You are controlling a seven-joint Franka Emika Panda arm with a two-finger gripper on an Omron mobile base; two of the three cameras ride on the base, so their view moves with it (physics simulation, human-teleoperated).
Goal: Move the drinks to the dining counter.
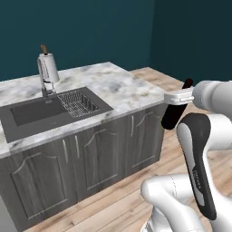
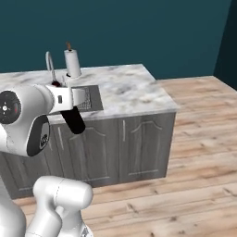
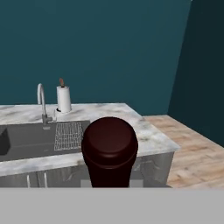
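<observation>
My gripper (image 1: 179, 97) is shut on the slim dark bottle (image 1: 173, 113), which hangs tilted in the air with its narrow neck (image 1: 186, 84) sticking up past the fingers. The bottle is off the near right corner of the dining counter (image 1: 118, 86), over the wooden floor and apart from the marble top. From the right base view the bottle (image 2: 74, 121) slants down below the gripper (image 2: 65, 99) in front of the counter (image 2: 132, 90). In the hand view the bottle's round dark end (image 3: 109, 146) faces the camera, with the counter (image 3: 151, 138) beyond. The blue carton is out of view.
The counter carries a dark sink (image 1: 34, 115) with a wire rack (image 1: 79, 103), a curved faucet (image 1: 44, 80) and a paper-towel roll (image 1: 49, 67). Grey cabinet doors (image 1: 104, 154) front it. Wooden floor (image 2: 199, 139) spreads to the right, and teal walls stand behind.
</observation>
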